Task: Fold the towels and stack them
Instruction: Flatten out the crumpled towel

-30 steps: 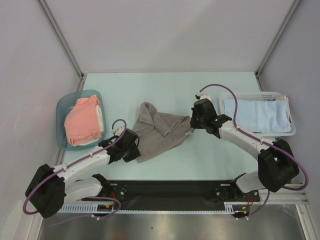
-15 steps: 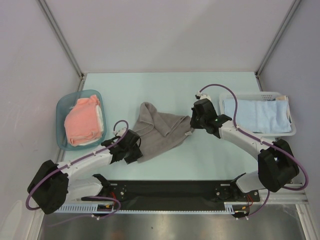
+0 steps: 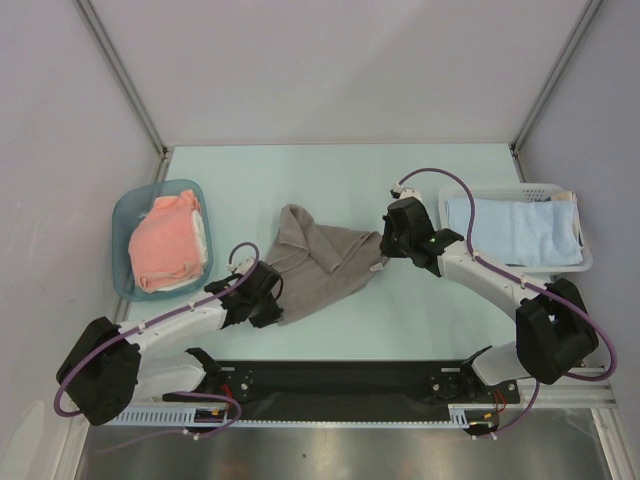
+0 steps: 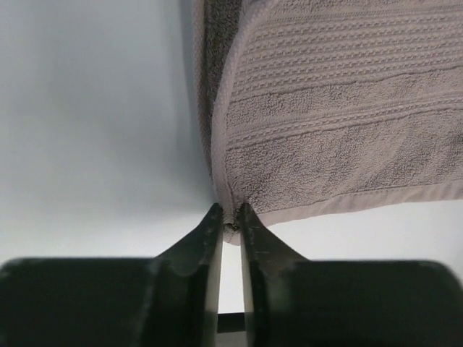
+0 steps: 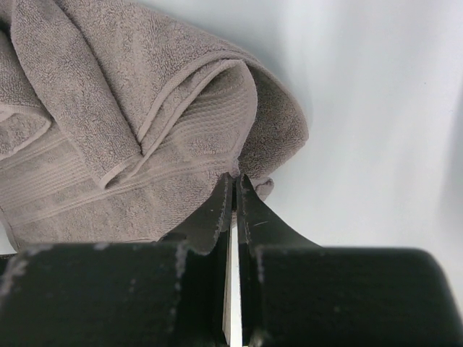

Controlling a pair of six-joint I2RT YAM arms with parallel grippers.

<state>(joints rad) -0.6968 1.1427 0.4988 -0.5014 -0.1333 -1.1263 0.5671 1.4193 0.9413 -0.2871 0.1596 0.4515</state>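
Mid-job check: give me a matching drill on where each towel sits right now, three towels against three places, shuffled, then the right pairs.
Things:
1. grey towel
2. salmon-pink towel
3. light blue towel

Places:
A. in the white lattice basket, on the right
B. lying rumpled on the table, in the middle
C. in the translucent blue tub, on the left

Pairs: 1-B; 2-C; 3-A
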